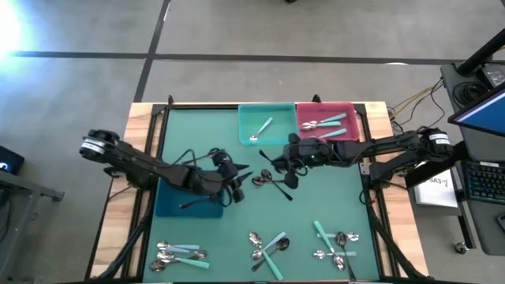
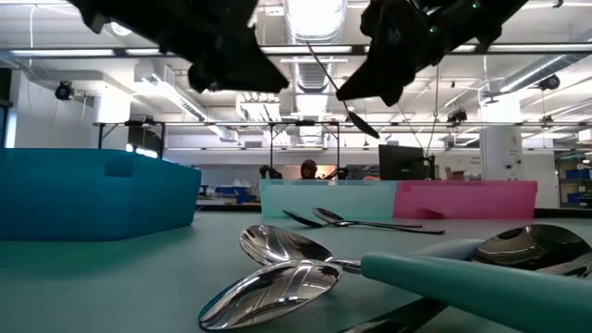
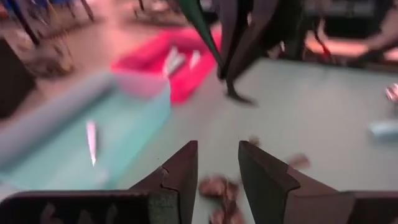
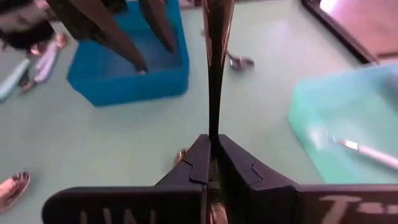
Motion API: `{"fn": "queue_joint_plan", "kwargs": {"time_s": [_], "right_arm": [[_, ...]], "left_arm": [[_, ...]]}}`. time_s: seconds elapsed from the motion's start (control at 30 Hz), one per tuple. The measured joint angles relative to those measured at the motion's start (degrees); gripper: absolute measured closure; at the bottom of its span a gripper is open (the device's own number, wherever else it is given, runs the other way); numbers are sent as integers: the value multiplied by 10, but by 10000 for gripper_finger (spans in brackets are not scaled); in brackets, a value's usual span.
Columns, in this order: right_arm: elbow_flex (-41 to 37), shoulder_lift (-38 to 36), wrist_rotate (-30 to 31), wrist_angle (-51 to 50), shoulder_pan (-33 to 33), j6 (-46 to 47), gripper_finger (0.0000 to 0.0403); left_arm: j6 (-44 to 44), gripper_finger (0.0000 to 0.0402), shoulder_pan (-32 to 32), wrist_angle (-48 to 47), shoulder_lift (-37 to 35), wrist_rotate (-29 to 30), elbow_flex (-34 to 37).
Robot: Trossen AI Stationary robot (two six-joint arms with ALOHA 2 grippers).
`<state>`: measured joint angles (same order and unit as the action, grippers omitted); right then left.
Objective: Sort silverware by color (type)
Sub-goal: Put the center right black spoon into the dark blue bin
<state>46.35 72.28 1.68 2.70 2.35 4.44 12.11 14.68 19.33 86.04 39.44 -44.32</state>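
My right gripper (image 1: 278, 164) is shut on a dark metal spoon (image 4: 211, 74), lifted above the middle of the green mat. My left gripper (image 1: 241, 177) is open and empty, with its fingers (image 3: 183, 168) above a few dark spoons (image 1: 267, 180) that lie flat on the mat; they also show in the low view (image 2: 351, 220). The blue bin (image 1: 189, 201) holds one dark spoon. The teal bin (image 1: 266, 125) holds one spoon. The pink bin (image 1: 327, 122) holds teal-handled spoons. My right gripper pinches the dark spoon's thin shaft (image 4: 213, 134) between its two fingers. The spoon runs across the fingers and sticks out past their tips. In the low view it hangs slanted (image 2: 356, 116), lifted clear of the mat.
Groups of silver and teal-handled spoons lie along the near edge (image 1: 177, 254), (image 1: 267, 246), (image 1: 335, 241). The teal and pink bins stand at the far edge, the blue bin at the left. The two grippers are close together at mid-mat.
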Motion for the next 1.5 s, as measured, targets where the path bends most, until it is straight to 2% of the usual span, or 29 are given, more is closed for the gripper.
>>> {"fn": "queue_joint_plan", "kwargs": {"time_s": [0.17, 0.43, 0.67, 0.77, 0.93, 1.2, 1.33, 1.5], "right_arm": [[0, 2, -2, 29, -6, -24, 394], [0, 2, -4, 61, -25, -72, 394], [0, 2, -4, 72, -39, -96, 394], [0, 2, -4, 70, -39, -96, 394], [3, 2, -3, 68, -39, -101, 394], [9, 2, -6, 66, -39, -84, 394], [10, 2, -3, 59, -38, -76, 376], [11, 1, -2, 35, -38, -74, 328]], "left_arm": [[-70, 301, 0, 109, 32, 4, -18], [-92, 301, 0, 113, 54, 21, -76], [-100, 302, 0, 109, 64, 21, -100], [-99, 320, 1, 105, 62, 21, -101], [-64, 389, 1, 72, 59, 15, -104], [-56, 401, -1, 60, 50, -14, -104], [-56, 401, -1, 27, 41, -14, -104], [-57, 401, -1, 16, 29, -12, -103]]}}
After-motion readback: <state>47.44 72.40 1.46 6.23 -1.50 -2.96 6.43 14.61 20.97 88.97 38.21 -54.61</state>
